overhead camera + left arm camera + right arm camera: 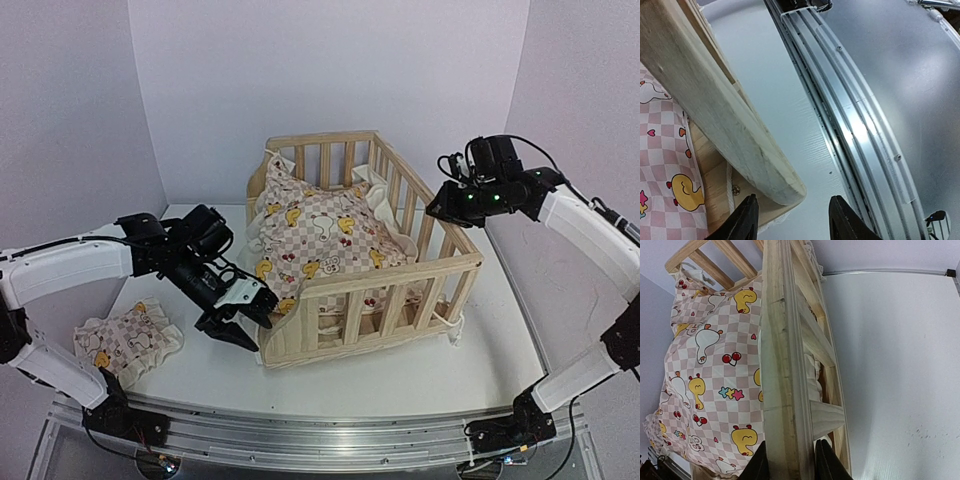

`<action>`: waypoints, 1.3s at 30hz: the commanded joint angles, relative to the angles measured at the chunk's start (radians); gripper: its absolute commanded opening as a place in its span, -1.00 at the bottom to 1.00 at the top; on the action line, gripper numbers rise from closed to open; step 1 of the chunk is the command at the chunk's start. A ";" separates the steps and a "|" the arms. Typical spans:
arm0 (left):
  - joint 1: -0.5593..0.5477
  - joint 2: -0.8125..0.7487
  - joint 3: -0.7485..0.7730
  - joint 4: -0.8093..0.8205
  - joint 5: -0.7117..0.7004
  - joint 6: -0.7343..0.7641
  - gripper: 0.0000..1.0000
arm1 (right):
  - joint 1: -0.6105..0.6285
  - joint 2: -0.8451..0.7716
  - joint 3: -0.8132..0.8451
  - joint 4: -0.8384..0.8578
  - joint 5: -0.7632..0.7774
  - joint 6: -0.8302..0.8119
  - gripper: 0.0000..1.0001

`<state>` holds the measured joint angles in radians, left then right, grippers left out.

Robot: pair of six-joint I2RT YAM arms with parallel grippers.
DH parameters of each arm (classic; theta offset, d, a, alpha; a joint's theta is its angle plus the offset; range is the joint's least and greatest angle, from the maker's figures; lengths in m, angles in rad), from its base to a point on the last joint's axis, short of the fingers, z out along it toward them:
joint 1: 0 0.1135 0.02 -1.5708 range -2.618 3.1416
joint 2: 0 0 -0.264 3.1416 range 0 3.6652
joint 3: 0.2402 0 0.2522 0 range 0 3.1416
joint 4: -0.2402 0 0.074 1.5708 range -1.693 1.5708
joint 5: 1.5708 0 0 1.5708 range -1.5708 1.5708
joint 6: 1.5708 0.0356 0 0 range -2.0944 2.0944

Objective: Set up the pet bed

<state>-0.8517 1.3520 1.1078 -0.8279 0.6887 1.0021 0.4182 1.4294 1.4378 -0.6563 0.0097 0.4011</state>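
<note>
The pet bed's pine frame (392, 283) stands mid-table, and its checked duck cushion (320, 235) lies tilted inside, bunched toward the back left. At the frame's front-left corner, my left gripper (238, 315) is half open. In the left wrist view its jaws (793, 197) straddle the end of the front top rail (725, 115), with a clear gap on the right side. My right gripper (447, 208) is on the right side rail. In the right wrist view it (790, 446) is part open around that rail (780, 365), a finger on each side. The cushion (715, 365) lies to the left of this rail.
A small matching ruffled pillow (125, 340) lies on the table at the near left, under the left arm. An aluminium track (300, 430) runs along the table's front edge. White walls close in on the left, the back and the right.
</note>
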 commanded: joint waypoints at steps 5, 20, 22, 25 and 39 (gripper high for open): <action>0.057 0.075 -0.016 0.167 -0.130 0.048 -0.02 | -0.001 -0.082 0.014 0.119 -0.160 0.060 -0.42; 0.146 0.172 0.004 0.126 -0.157 0.174 -0.03 | 0.018 -0.075 -0.001 0.110 -0.183 0.057 -0.40; 0.146 0.185 0.002 0.123 -0.193 0.190 -0.05 | 0.018 -0.077 -0.002 0.109 -0.189 0.053 -0.40; 0.146 0.194 -0.016 0.122 -0.229 0.223 -0.07 | 0.018 -0.084 -0.010 0.109 -0.185 0.051 -0.39; 0.111 0.187 0.002 0.215 -0.298 0.235 -1.00 | 0.018 -0.114 -0.031 0.109 -0.177 0.056 -0.39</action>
<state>-0.7314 1.5324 1.0669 -0.6615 0.4144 1.2356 0.4049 1.3920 1.3953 -0.6249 -0.0777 0.4394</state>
